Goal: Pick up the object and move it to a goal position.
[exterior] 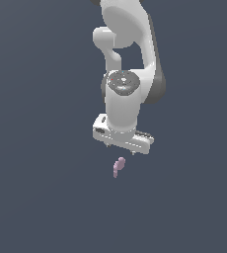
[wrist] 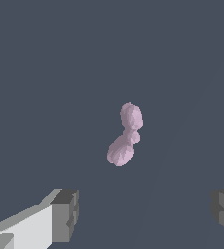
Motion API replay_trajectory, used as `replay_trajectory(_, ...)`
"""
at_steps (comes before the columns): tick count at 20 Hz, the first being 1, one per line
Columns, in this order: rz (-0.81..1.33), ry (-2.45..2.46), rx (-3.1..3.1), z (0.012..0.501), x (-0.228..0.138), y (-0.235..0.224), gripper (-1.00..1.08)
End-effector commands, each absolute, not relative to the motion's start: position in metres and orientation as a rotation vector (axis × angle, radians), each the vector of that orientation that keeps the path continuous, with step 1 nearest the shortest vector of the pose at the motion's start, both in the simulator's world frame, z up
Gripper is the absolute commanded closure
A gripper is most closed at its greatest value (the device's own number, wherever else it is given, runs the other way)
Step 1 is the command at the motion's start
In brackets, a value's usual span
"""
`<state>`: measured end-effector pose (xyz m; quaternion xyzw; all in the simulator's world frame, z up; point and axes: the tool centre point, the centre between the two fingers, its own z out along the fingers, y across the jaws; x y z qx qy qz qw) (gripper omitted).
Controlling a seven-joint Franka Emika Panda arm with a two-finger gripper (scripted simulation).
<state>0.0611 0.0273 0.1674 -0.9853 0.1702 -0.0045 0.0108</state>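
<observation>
One arm: the big white robot arm (exterior: 128, 74) reaches down over the dark grey floor (exterior: 36, 197).
Gripper: the gripper (wrist: 143, 214) has its jaws spread wide apart, holding nothing.
Fingers: one grey pad (wrist: 65, 215) shows on each side.
Object: the tiny pink lumpy object (exterior: 118, 167) lies on the floor just below the gripper, not touching it.

object (exterior: 118, 167): tiny pale pink-mauve lumpy piece, elongated, slightly bent; lies on dark surface, ahead of fingers (wrist: 65, 215), untouched, apart from both.
</observation>
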Motion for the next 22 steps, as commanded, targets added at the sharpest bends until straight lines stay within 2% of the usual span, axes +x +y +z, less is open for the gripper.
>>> replay_trajectory(1, -0.009, 0.639, -3.058, 0.163, 0.069, 0.025, -0.92)
replay_trajectory(11, -0.001, 0.923, -2.999, 0.149, 0.09, 0.021, -0.92)
replay_trajectory(22, 0.0, 0.985, -2.983, 0.144, 0.095, 0.02, -0.92)
